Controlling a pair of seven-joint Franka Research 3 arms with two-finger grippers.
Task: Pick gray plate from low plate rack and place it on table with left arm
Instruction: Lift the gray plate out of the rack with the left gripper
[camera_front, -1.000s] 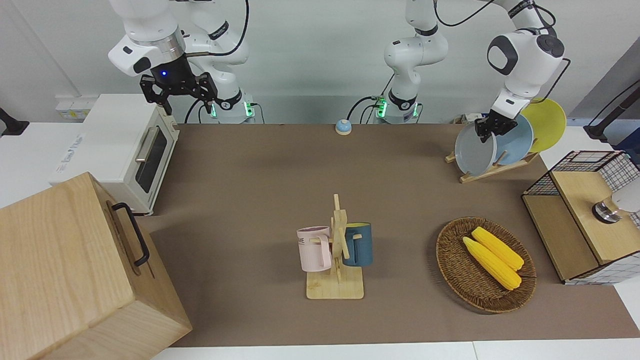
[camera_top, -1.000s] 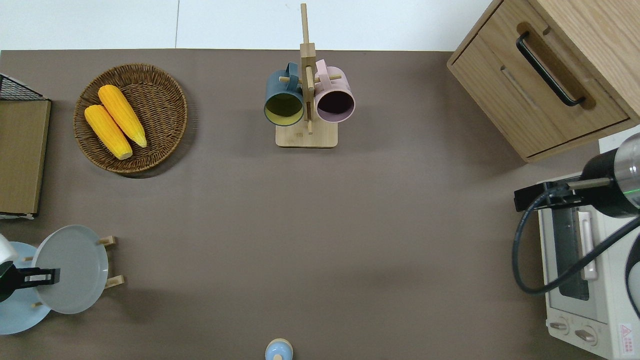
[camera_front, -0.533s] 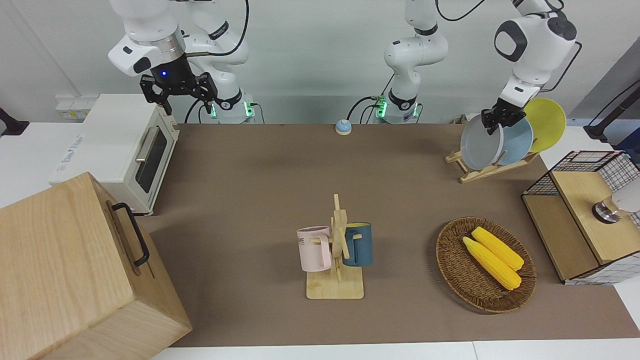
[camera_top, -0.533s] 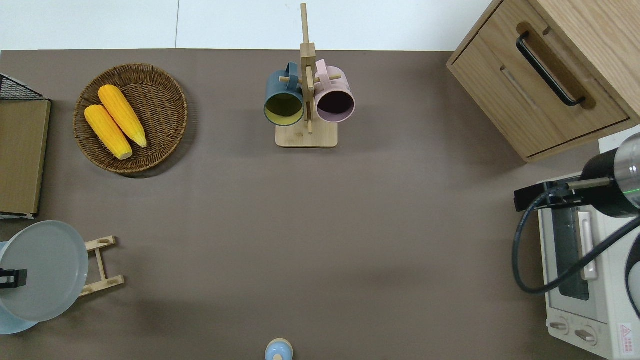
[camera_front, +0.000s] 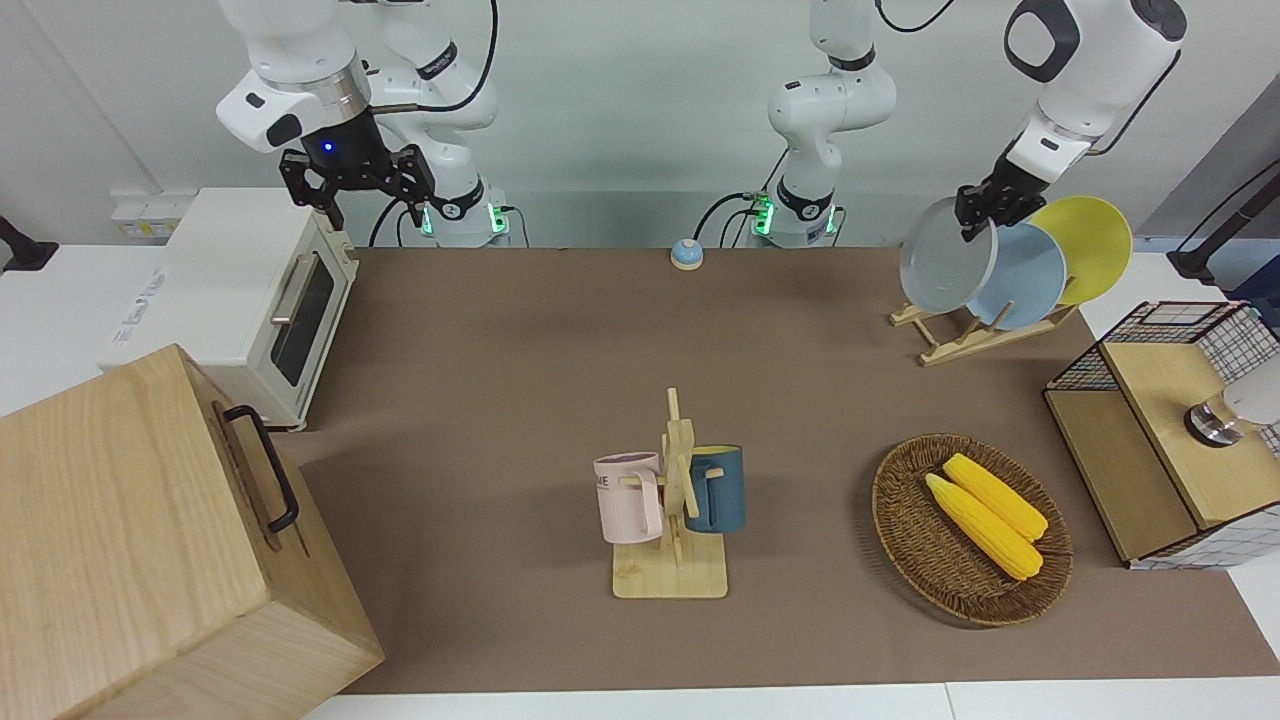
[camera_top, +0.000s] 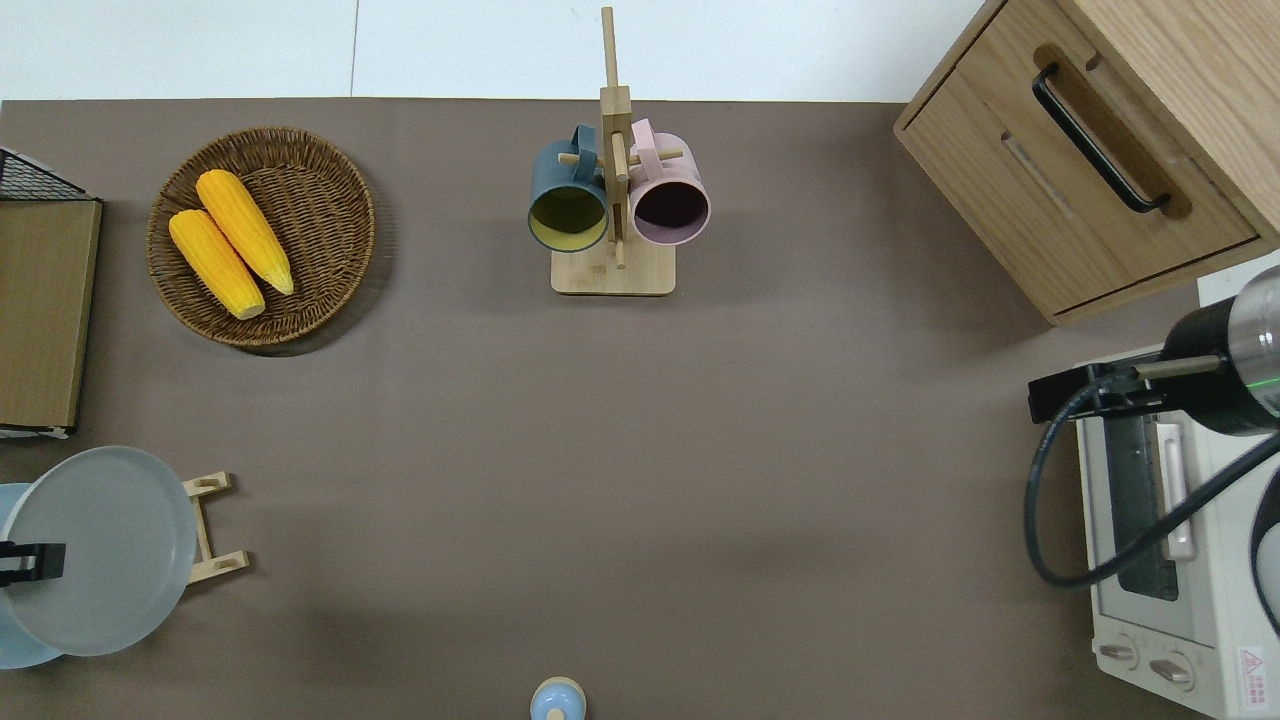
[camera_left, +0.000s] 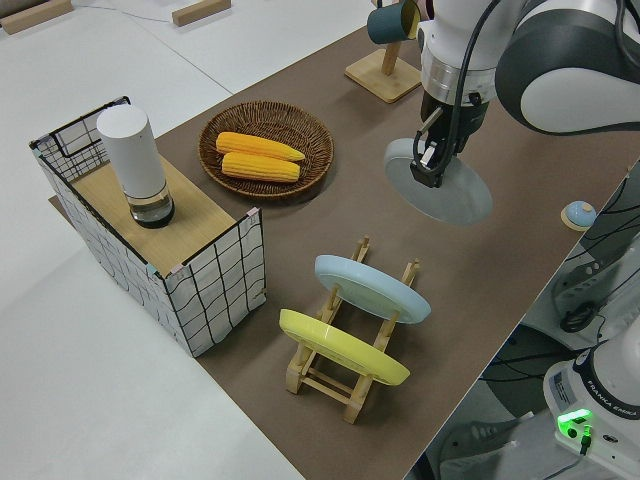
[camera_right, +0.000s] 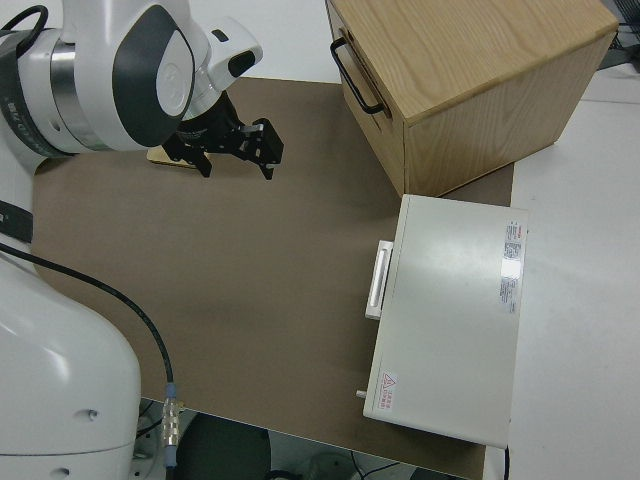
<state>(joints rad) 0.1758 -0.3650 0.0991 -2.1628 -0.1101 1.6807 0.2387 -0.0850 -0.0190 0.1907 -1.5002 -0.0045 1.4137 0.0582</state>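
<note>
The left gripper (camera_front: 980, 213) pinches the rim of the round, smooth gray plate (camera_front: 935, 268), holding it tilted in the air over the slatted light-wood low plate rack (camera_left: 352, 352). Glossy light blue plate (camera_left: 370, 288) and yellow plate (camera_left: 342, 347) lean there on the matte brown table (camera_top: 640, 450). The right arm is parked, fingers spread.

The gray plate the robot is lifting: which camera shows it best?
The left side view: the gray plate hangs tilted from the left gripper, clear of the low plate rack. The overhead view cuts off the plate's edge. The front view shows it against the blue plate. The right side view misses it.
</note>
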